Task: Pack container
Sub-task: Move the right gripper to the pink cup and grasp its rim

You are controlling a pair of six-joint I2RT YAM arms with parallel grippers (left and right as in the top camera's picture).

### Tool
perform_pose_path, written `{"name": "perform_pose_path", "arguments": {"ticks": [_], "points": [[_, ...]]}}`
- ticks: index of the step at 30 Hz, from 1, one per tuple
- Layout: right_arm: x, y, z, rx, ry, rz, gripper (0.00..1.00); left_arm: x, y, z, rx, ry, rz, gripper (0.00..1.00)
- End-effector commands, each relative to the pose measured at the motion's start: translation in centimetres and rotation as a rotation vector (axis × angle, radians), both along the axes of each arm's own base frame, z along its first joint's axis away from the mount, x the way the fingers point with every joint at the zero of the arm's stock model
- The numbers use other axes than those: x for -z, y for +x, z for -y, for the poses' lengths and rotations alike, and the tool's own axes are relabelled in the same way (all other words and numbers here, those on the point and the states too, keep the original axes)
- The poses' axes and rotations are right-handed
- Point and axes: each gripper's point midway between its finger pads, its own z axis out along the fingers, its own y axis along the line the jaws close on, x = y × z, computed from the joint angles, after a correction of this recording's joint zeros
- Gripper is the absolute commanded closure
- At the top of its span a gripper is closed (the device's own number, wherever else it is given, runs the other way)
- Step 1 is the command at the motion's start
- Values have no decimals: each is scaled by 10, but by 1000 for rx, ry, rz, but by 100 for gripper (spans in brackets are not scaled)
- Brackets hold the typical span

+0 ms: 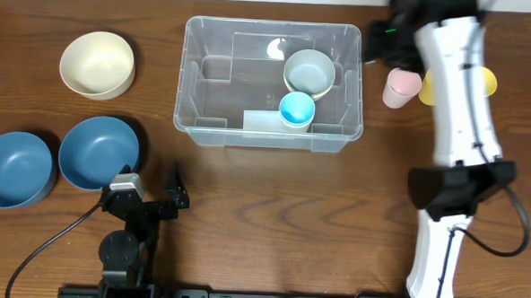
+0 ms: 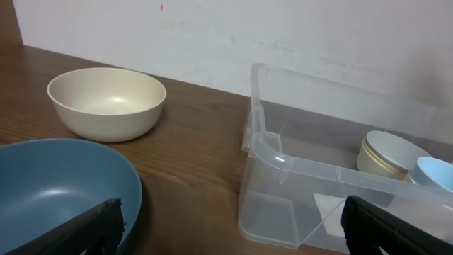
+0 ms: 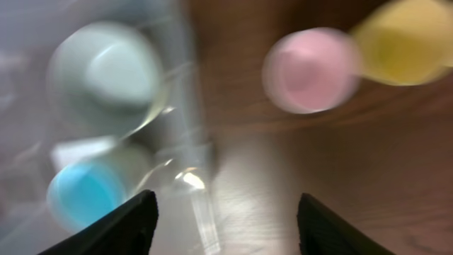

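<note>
Bin: a clear plastic bin (image 1: 227,93) in the upper centre of the overhead frame, standing on the wooden table (image 1: 271,221); it fills the right half of the left wrist frame and shows as a blur in the left half of the right wrist frame

Inside the bin: a pale grey-green cup (image 1: 309,72) upright at the right end; a light blue cup (image 1: 296,110) just below it in the frame, whether touching I cannot tell; a white slip (image 1: 265,120) flat on the floor beside the blue cup

Right of the bin: a pink cup (image 1: 399,87) just beside the right wall but apart from it; a yellow cup (image 1: 489,83) further right, partly hidden by the white right arm (image 1: 461,95)

Left of the bin: a cream bowl (image 1: 97,64) at upper left; two blue bowls side by side at the left edge, the left blue bowl (image 1: 13,169) and the right blue bowl (image 1: 99,152)

Left pincer (image 2: 241,227): at lower left of the overhead frame, just beside the right blue bowl; fingers wide apart; holding nothing

Right pincer (image 3: 230,227): at upper right of the overhead frame, largely hidden there; its own view is blurred; fingers spread at the lower edge with nothing between them; the bin's right wall and bare table lie beneath
</note>
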Motion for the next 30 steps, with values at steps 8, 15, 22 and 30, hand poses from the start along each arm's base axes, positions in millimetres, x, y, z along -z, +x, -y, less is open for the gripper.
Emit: {"name": "perform_pose_path", "arguments": {"ticks": [8, 15, 22, 30], "points": [[35, 29, 64, 199, 6, -6, 41, 17, -1, -3, -13, 0, -50, 2], [69, 37, 86, 311, -34, -55, 43, 17, -1, -3, -13, 0, -50, 2], [108, 35, 91, 468, -11, -149, 46, 17, -1, -3, -13, 0, -50, 2], [124, 34, 88, 515, 1, -182, 51, 17, -1, -3, -13, 0, -50, 2]]}}
